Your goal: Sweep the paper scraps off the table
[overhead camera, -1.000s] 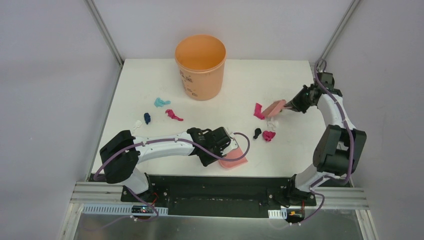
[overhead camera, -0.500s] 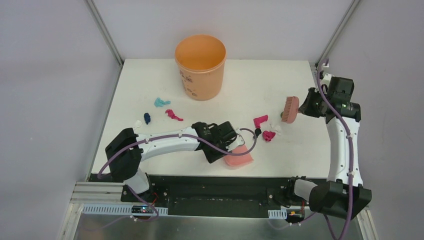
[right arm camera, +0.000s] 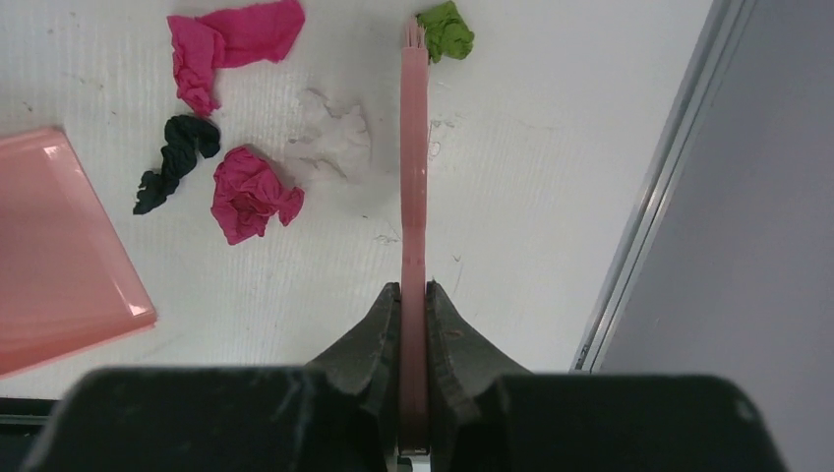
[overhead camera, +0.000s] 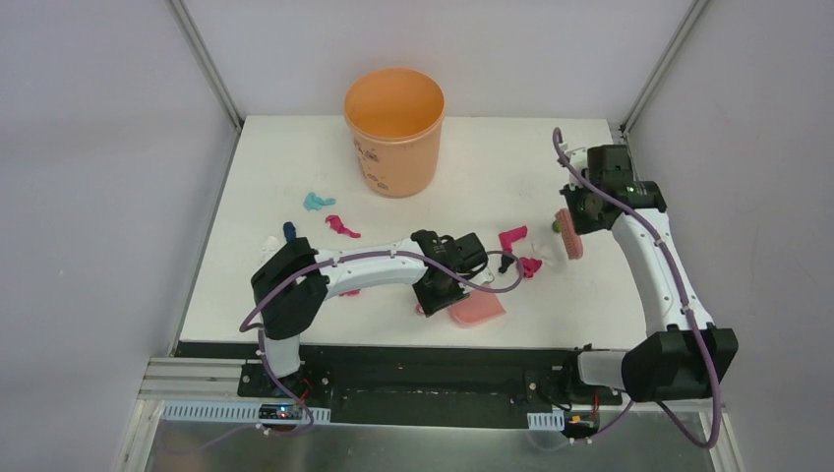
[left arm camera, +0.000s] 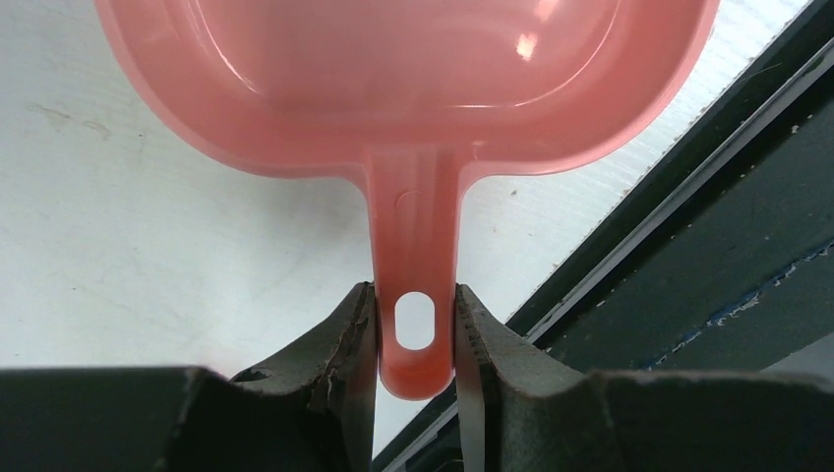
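Note:
On the white table (overhead camera: pixel 472 167), my left gripper (overhead camera: pixel 443 292) is shut on the handle of the pink dustpan (overhead camera: pixel 478 310), which lies near the front edge; the wrist view shows the handle pinched (left arm camera: pixel 416 334). My right gripper (overhead camera: pixel 582 208) is shut on the pink hand brush (overhead camera: pixel 568 236), seen edge-on in the right wrist view (right arm camera: pixel 414 147). Left of the brush lie paper scraps: magenta (right arm camera: pixel 231 44), black (right arm camera: pixel 177 157), magenta (right arm camera: pixel 251 192) and white (right arm camera: pixel 334 143). A green one (right arm camera: pixel 445 29) sits at the brush tip. The dustpan's edge (right arm camera: pixel 59 256) lies left of them.
An orange bucket (overhead camera: pixel 395 128) stands at the back centre. Further scraps lie at the left: teal (overhead camera: pixel 316 202), magenta (overhead camera: pixel 341 226), dark blue (overhead camera: pixel 288 231). Grey walls and metal posts frame the table; the right wall rail (right arm camera: pixel 639 216) is close to the brush.
My left arm has carried the dustpan right, nearer the scrap cluster. My right arm has swung round and turned the brush, now just right of the scraps. One magenta scrap shifted.

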`<state>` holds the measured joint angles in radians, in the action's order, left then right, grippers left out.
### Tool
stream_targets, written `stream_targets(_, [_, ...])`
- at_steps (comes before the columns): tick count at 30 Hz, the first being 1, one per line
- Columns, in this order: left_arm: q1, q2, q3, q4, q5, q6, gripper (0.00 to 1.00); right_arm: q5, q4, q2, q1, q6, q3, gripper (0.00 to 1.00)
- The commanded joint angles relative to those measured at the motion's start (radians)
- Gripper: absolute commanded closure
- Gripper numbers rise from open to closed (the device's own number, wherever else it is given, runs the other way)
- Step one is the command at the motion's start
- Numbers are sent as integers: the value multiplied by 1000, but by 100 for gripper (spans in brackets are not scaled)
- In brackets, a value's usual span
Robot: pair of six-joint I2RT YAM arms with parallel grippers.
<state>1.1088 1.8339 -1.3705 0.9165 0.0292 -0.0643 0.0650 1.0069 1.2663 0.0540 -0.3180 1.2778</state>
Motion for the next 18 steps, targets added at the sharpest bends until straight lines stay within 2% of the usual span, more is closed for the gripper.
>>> stream_targets(1, [-30,-5,-51,44,48,15,100,89,-25,35,89,-6,-10,100])
stream_targets(6, [-71,12,-31,20,88,5,100,-10,10,100,169,51,7,100])
stream_targets(14, [-121,20,-30,-5,143,5,100,-658,117,113,188,118,35,100])
stream_targets(18, [-125,8,-19,-19,154,-3,100,-794,112,94,181,157,53,100])
